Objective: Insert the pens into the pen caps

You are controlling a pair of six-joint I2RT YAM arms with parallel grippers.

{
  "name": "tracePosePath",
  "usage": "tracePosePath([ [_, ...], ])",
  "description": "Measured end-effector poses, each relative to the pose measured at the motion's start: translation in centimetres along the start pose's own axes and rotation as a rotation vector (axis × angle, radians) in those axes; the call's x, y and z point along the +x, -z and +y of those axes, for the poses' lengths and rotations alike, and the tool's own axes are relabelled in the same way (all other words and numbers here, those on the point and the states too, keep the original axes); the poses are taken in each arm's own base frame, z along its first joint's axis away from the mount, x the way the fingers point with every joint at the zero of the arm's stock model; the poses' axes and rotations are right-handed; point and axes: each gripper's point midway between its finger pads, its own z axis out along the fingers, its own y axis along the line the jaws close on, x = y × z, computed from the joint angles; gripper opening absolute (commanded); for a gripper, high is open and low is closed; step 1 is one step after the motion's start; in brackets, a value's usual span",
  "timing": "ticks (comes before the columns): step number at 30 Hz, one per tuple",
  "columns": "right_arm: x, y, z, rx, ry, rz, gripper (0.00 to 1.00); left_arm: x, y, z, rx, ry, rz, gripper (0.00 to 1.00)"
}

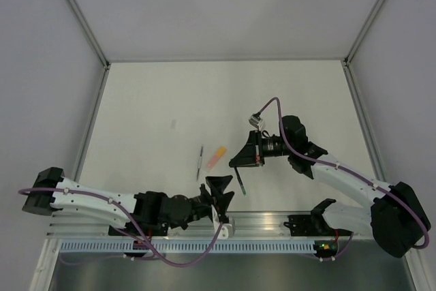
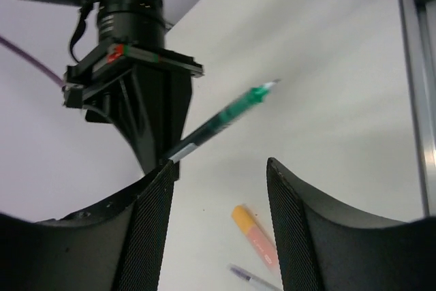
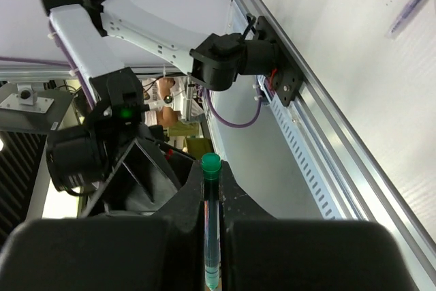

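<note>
Right gripper (image 1: 236, 163): fingers pressed together on the green pen (image 1: 240, 182), pinching it near one end.
Green pen: held by the right gripper; the barrel juts out past the fingertips toward the near edge of the table (image 1: 150, 100). In the left wrist view it is slanted, with its pointed tip up and to the right.
Green pen, free end: just beside the left gripper (image 2: 219, 168), not touching it.
Left gripper: fingers spread wide, nothing between them.
Orange pen (image 1: 216, 157): flat on the table, beyond the left gripper and left of the right gripper; no gripper touches it.
Thin grey-white pen (image 1: 200, 162): flat on the table, near the orange pen on its left, with a gap between them.
Arms: the left reaches in low along the near edge and the right comes in from the right side; the two grippers are close together near the table's middle.
</note>
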Motion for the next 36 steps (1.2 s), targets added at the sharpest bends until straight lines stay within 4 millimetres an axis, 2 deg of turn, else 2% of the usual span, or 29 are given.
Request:
tracePosePath([
  [2, 0.2, 0.0, -0.5, 0.017, -0.012, 0.008, 0.00, 0.2, -0.1, -1.7, 0.033, -0.060, 0.027, 0.61],
  [4, 0.4, 0.1, -0.9, 0.031, -0.015, 0.015, 0.00, 0.2, 0.0, -2.3, 0.036, -0.098, 0.040, 0.61],
  [13, 1.1, 0.1, -1.8, 0.064, -0.029, 0.038, 0.00, -1.1, -0.1, -0.3, -0.051, -0.142, 0.008, 0.62],
  [24, 3.6, -0.9, -1.7, 0.075, -0.032, 0.114, 0.00, -0.6, -1.1, -1.8, -0.007, -0.217, 0.031, 0.58],
  [32, 4.1, -1.3, -1.3, 0.077, -0.022, 0.127, 0.00, -0.8, -2.3, -3.6, 0.055, -0.249, 0.033, 0.42],
  [33, 4.1, -1.3, -1.3, 0.078, -0.022, 0.124, 0.00, -0.8, -2.4, -3.8, 0.062, -0.251, 0.030, 0.38],
  [34, 4.1, -1.3, -1.3, 0.078, -0.022, 0.124, 0.00, -0.8, -2.4, -3.9, 0.065, -0.251, 0.028, 0.25],
  [36, 4.1, -1.3, -1.5, 0.087, -0.033, 0.122, 0.00, -1.0, -2.5, -3.7, 0.063, -0.258, 0.022, 0.13],
])
